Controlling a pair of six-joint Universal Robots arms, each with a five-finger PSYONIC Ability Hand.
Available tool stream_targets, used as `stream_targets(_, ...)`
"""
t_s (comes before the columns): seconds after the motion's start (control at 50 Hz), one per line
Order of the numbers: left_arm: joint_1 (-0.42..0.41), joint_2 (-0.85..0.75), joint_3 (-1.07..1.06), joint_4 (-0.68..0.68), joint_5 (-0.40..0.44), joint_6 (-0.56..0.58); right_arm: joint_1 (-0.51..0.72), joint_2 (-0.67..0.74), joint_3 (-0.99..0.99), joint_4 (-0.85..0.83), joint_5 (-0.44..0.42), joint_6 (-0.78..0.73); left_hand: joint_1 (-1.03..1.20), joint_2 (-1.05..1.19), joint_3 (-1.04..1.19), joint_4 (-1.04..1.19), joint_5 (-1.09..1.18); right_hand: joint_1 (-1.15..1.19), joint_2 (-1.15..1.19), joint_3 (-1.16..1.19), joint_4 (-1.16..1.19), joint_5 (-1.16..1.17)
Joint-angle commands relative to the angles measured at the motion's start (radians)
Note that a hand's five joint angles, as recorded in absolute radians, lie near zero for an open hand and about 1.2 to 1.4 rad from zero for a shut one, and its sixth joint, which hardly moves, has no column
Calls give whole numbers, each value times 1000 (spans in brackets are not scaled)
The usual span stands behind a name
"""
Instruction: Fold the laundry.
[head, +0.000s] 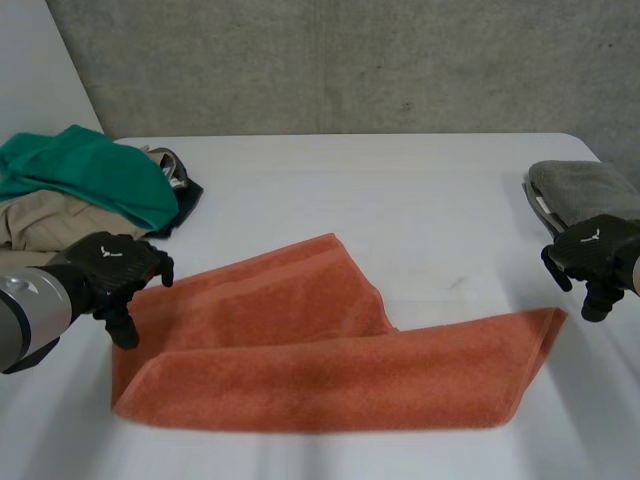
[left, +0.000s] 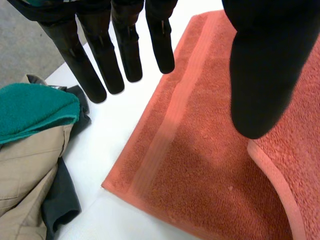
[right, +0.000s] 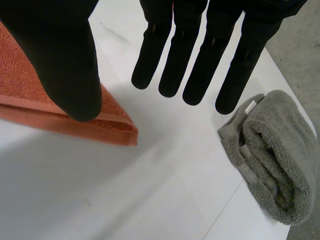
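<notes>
Head view: orange towel (head: 330, 350) lies part-folded on the white surface (head: 400, 200), neither hand holding it
Left hand (left: 260, 75) fingers (left: 102, 65) straight and apart above one towel corner, clothes pile (left: 30, 150) beside them; right hand (right: 55, 55) fingers (right: 205, 65) straight and apart, towel's other end under the thumb, grey folded towel (right: 270, 155) just past the fingertips

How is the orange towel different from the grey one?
The orange towel lies spread out and loosely folded in the middle; the grey towel is bundled up small at the edge of the white table. The orange towel has short pile with a flat band along its edge; the grey towel looks thick and fluffy. Both lie on that table.
</notes>
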Motion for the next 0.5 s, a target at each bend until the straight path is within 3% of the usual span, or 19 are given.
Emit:
stream_targets(0.02,-40,-9,16,-2,-1,-8,-7,16,-31,-3,0,58,-16,-38,-43,-33,-32,-303,-299,-308,-306,-296)
stream_targets(0.18,-88,-124,-21,13,-18,-11,-25,73,1,-53,-31,71,-60,-82,-87,-77,-76,-292,-287,-297,-295,-284)
stream_targets(0.34,-98,-239,-32,76,-25,-8,-30,123,97,-208,-102,71,-36,-59,-64,-53,-53,-292,-287,-297,-295,-284)
stream_targets(0.42,-108,-276,-29,95,-35,-2,-23,133,136,-259,-103,71,315,292,287,298,298,-289,-284,-294,-292,-281)
stream_targets(0.44,-115,-285,-22,98,-39,-2,-16,133,146,-271,-103,71,641,619,614,625,625,-289,-284,-294,-292,-281)
stream_targets(0.46,-118,-285,-18,99,-42,-1,-11,130,151,-276,-103,71,813,791,786,797,797,-289,-284,-294,-292,-281)
stream_targets(0.5,-121,-287,-6,101,-55,-8,0,126,156,-281,-103,74,920,898,893,904,904,-286,-281,-291,-289,-278)
